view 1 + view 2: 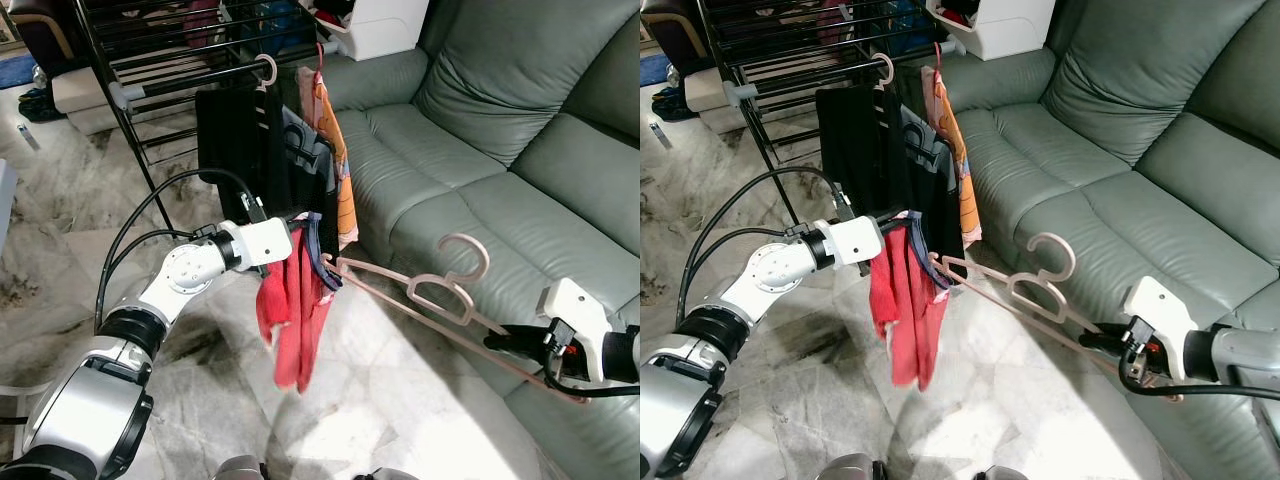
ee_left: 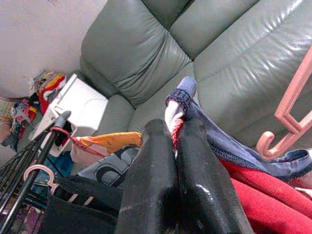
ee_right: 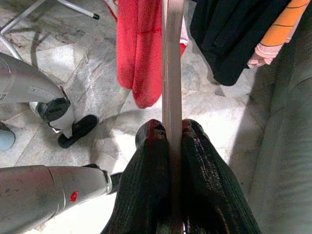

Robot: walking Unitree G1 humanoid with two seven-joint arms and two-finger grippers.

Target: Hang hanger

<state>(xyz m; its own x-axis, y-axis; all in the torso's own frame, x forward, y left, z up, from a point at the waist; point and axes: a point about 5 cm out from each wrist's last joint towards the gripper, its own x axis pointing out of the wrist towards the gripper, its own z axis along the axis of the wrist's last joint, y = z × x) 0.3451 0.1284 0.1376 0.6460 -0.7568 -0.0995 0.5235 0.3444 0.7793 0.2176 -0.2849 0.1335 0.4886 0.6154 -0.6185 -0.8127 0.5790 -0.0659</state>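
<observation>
A pink plastic hanger [image 1: 440, 290] lies almost flat in the air in front of the sofa, hook up. My right gripper [image 1: 500, 342] is shut on its bar [image 3: 171, 97] at the near end. The hanger's far tip is just outside the navy collar of a red garment [image 1: 292, 310] that hangs down. My left gripper [image 1: 300, 222] is shut on that collar [image 2: 178, 100], holding the garment up beside the black drying rack [image 1: 170, 60]. On the rack's rail hang a black garment [image 1: 235, 135] on a pink hanger and an orange one [image 1: 335, 150].
A green leather sofa [image 1: 500, 150] runs along the right. A white box [image 1: 385, 25] sits at the sofa's far end. Marble floor [image 1: 380, 420] lies below. My feet [image 3: 78, 129] stand on it. A black cable [image 1: 140, 220] loops off the left arm.
</observation>
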